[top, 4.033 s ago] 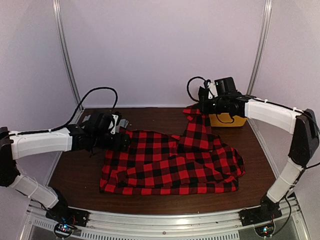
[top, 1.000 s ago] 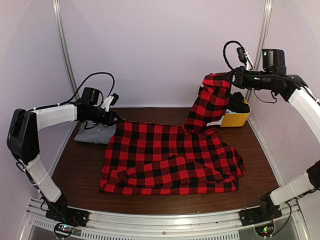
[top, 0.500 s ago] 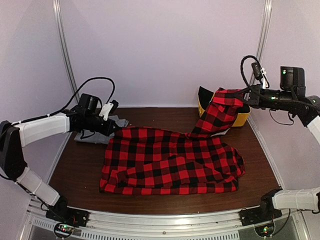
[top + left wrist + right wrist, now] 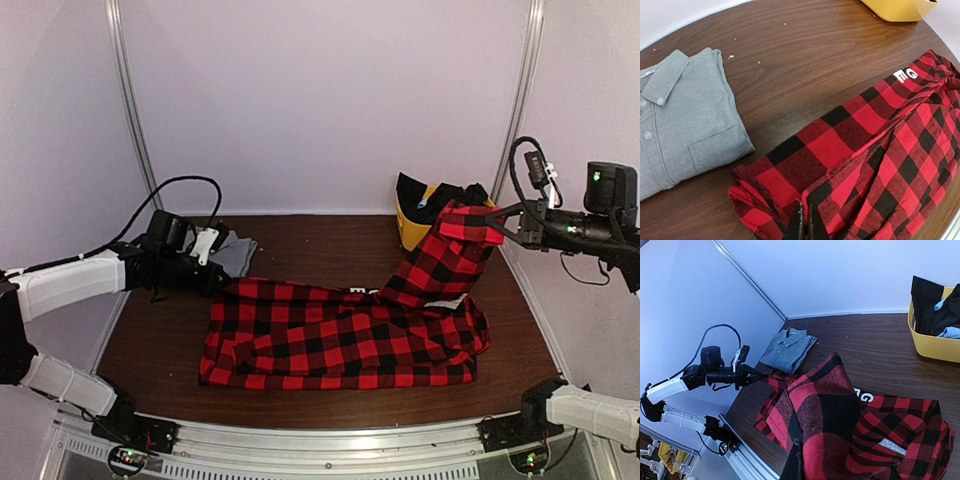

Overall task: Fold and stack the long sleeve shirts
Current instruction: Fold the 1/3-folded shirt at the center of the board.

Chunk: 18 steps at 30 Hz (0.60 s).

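The red-and-black flannel shirt (image 4: 340,335) lies spread across the middle of the table, its white neck label (image 4: 905,75) facing up. My left gripper (image 4: 222,283) is shut on the shirt's far-left corner, low over the wood; in the left wrist view the fingertips (image 4: 805,220) pinch bunched cloth. My right gripper (image 4: 497,222) is shut on a part of the flannel (image 4: 840,410) and holds it up above the table's right side, so the cloth slopes down to the rest. The grey shirt (image 4: 232,252) lies folded at the back left, just behind the left gripper.
A yellow bin (image 4: 415,235) holding dark and blue clothes stands at the back right, close behind the raised cloth. White walls with metal posts close in the back and sides. Bare brown wood (image 4: 150,340) shows left of the flannel and in front of it.
The right gripper has swung right and lower with the flannel, away from above the bin. The left gripper has drawn its corner slightly left and nearer, and the shirt's back edge now lies straighter.
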Motion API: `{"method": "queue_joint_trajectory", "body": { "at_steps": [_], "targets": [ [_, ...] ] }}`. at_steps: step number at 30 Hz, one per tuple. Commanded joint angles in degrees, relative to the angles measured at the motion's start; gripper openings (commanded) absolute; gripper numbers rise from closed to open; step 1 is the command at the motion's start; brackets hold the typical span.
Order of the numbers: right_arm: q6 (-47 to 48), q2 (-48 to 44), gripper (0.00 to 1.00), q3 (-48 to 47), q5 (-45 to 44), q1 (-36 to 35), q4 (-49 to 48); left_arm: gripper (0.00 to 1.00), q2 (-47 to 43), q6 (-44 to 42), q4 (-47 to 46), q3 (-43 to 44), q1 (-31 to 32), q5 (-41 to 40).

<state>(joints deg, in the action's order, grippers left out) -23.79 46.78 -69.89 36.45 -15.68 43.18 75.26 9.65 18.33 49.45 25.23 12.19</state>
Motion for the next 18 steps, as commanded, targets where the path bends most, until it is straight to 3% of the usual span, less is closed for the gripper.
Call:
{"method": "queue_joint_trajectory", "body": {
  "at_steps": [1, 9, 18],
  "targets": [
    [-1.2, -2.4, 0.0, 2.8, 0.7, -0.3, 2.1, 0.0, -1.1, 2.7, -0.8, -2.3, 1.0, -1.1],
    [-0.9, -2.9, 0.0, 6.0, 0.0, -0.3, 2.1, 0.05, 0.6, 4.8, 0.5, -3.3, 2.3, -3.8],
    [0.9, -0.5, 0.0, 9.3, -0.1, -0.3, 0.3, 0.47, 1.5, 6.2, 4.1, -1.5, 2.3, -9.2]
  ]
}}
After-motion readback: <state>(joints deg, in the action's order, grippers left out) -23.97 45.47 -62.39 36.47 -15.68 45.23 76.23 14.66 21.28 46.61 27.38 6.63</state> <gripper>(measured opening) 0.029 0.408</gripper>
